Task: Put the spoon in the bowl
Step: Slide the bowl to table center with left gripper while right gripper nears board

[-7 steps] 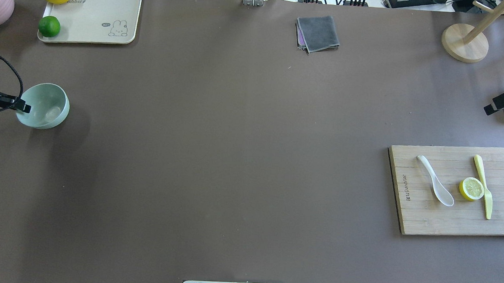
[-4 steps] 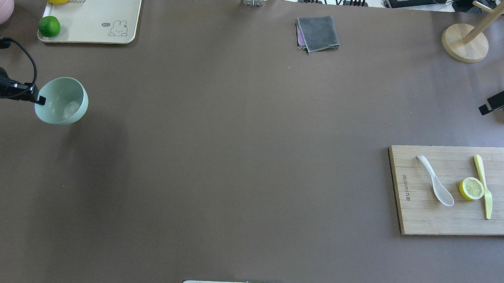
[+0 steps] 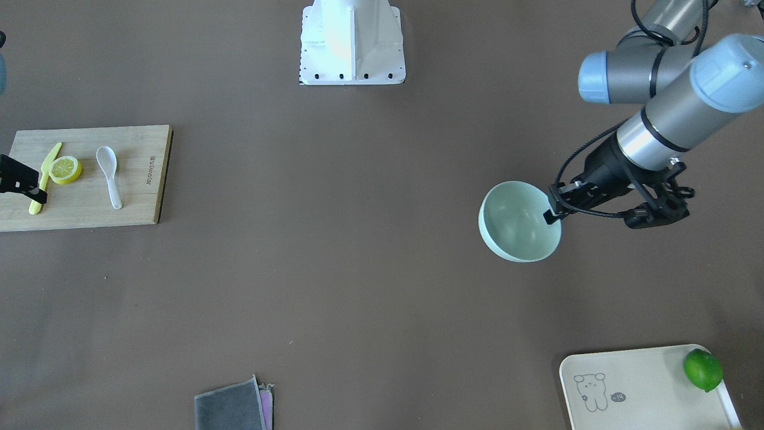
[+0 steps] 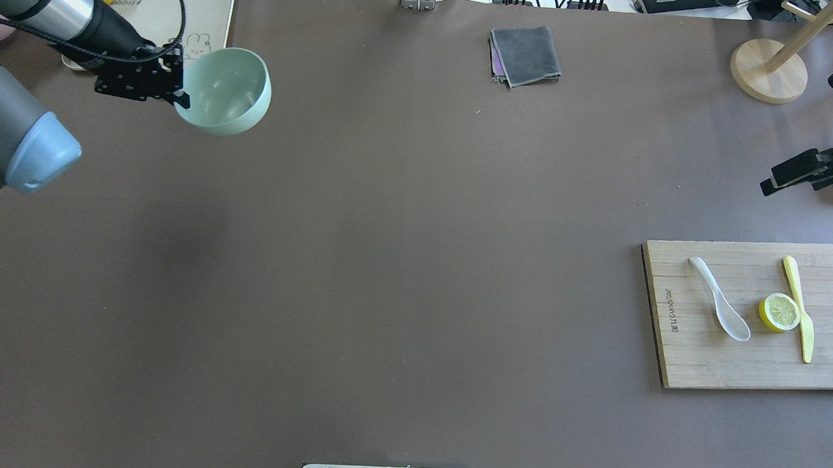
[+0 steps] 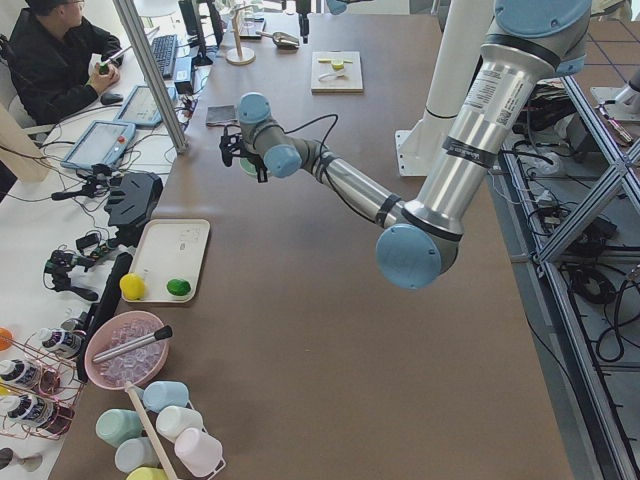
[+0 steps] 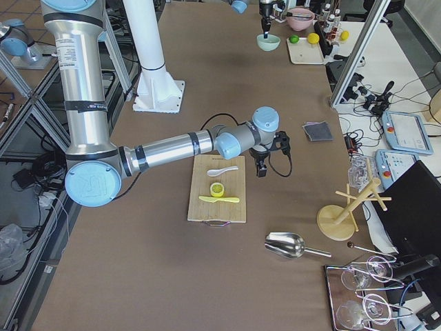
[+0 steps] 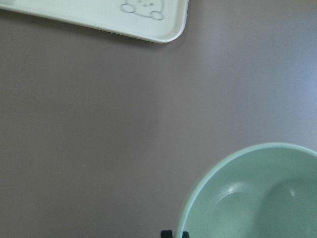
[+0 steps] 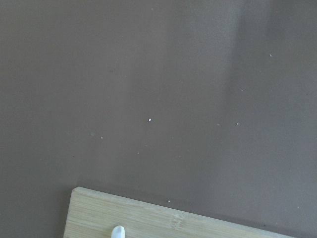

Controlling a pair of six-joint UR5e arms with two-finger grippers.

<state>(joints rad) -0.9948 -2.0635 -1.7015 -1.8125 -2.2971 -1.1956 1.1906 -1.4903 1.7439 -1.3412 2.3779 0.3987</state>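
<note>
The pale mint-green bowl (image 4: 227, 103) hangs above the table at the far left, beside the tray. My left gripper (image 4: 181, 97) is shut on its rim; this also shows in the front view, with the gripper (image 3: 552, 214) on the bowl (image 3: 516, 230). In the left wrist view the bowl (image 7: 257, 198) fills the lower right. The white spoon (image 4: 723, 305) lies on the wooden cutting board (image 4: 702, 367) at the right, also seen in the front view (image 3: 109, 173). My right gripper (image 4: 772, 185) hovers beyond the board, apart from the spoon, and looks open and empty.
A lemon half (image 4: 779, 312) and a yellow plastic knife (image 4: 800, 307) lie on the board beside the spoon. A cream tray (image 3: 638, 382) holds a lime (image 3: 703, 369). A grey cloth (image 4: 526, 54), a wooden stand (image 4: 767, 70) and a metal scoop (image 6: 286, 243) sit along the far and right edges.
My left gripper has lifted the bowl and carried it to the right and farther back, up beside the tray. My right gripper has moved a little left, toward the table's middle.
</note>
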